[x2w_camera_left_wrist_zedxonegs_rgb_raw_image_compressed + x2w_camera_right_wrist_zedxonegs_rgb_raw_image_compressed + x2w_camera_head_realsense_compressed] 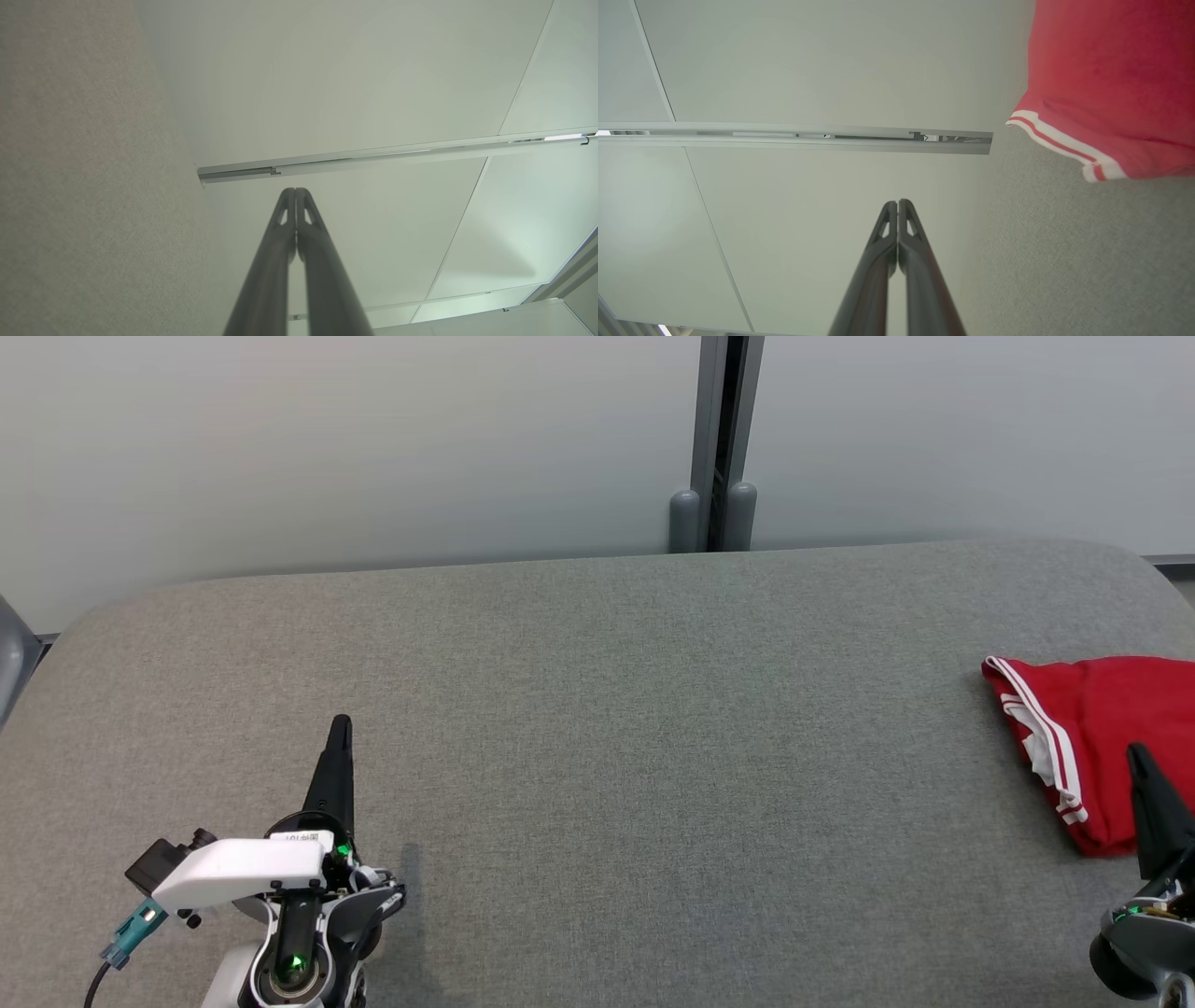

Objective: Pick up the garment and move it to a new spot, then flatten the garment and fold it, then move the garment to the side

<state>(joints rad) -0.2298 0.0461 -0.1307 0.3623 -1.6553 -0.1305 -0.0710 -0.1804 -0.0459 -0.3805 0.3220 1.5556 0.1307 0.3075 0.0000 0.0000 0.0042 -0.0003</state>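
Folded red garment (1111,728), table's right edge

It looks like an office or test room: plain pale wall panels (373,448) meet at a grey metal post (719,429) behind a grey fabric-covered tabletop (597,756).

Grey fabric-covered table (597,728), rounded corners; folded red garment with white-striped trim (1092,737) at its right edge.

Head camera looks down at the grey table (597,709); both wrist cameras (skimming it) face the white wall (336,70).
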